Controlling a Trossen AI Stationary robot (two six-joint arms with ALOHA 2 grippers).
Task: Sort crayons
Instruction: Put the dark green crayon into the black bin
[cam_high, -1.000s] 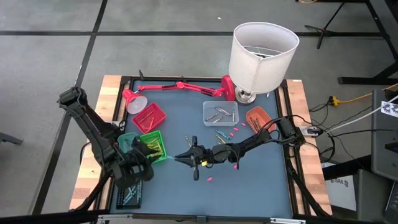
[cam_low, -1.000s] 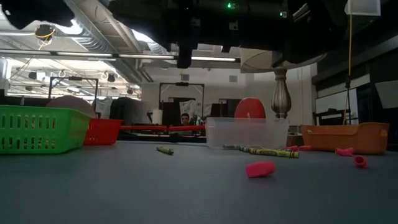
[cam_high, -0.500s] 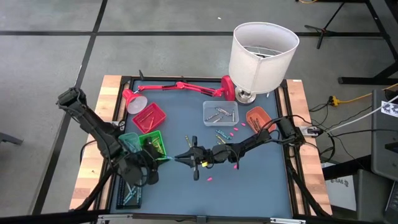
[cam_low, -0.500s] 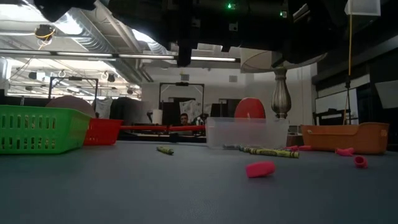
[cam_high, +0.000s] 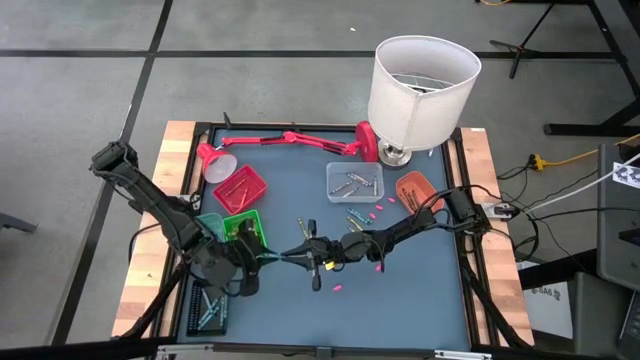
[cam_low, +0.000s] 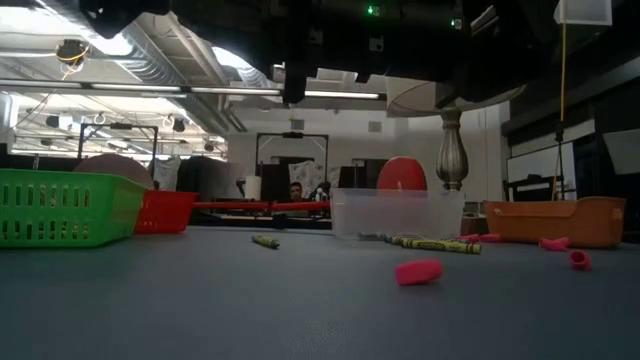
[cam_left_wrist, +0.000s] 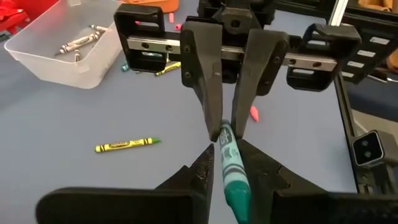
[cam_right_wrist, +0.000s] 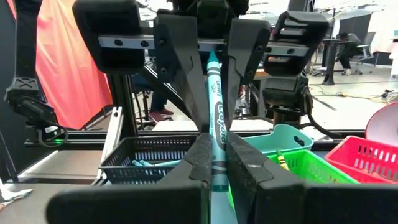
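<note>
A teal crayon (cam_left_wrist: 231, 168) hangs above the table's middle, between my two grippers, which face each other tip to tip. My left gripper (cam_left_wrist: 225, 149) comes from the green tray's (cam_high: 245, 228) side and is still part open around one end. My right gripper (cam_right_wrist: 216, 140) comes from the table's right and is shut on the other end. In the high view they meet at the crayon (cam_high: 272, 257). Loose crayons lie flat on the blue mat: a yellow one (cam_left_wrist: 123, 145) and several (cam_high: 357, 217) near the clear tray (cam_high: 355, 181). My left gripper has the crayon's left end (cam_left_wrist: 229, 163) between its two fingers. They come from the table's left, slanting a little downward, and lie along the crayon. The crayon is lifted clear of the mat. My right gripper pinches the crayon's right end (cam_right_wrist: 215, 149) between its two fingers. They come about level from the table's right and lie along the crayon. The crayon's far end (cam_right_wrist: 212, 68) runs on between the left gripper's fingers.
A red tray (cam_high: 240, 187), a teal tray (cam_high: 208, 228) and a dark tray (cam_high: 207, 305) holding blue crayons stand at the left. An orange tray (cam_high: 413, 187) stands at the right. A white-shaded lamp (cam_high: 422, 85) and a red desk lamp (cam_high: 290, 140) stand at the back. Pink bits (cam_high: 338, 288) are scattered about.
My left gripper has swung from over the near-left trays toward the table's right, turning as it went, and now meets the end of the crayon that my right gripper holds. The right gripper and the crayon have stayed in place.
</note>
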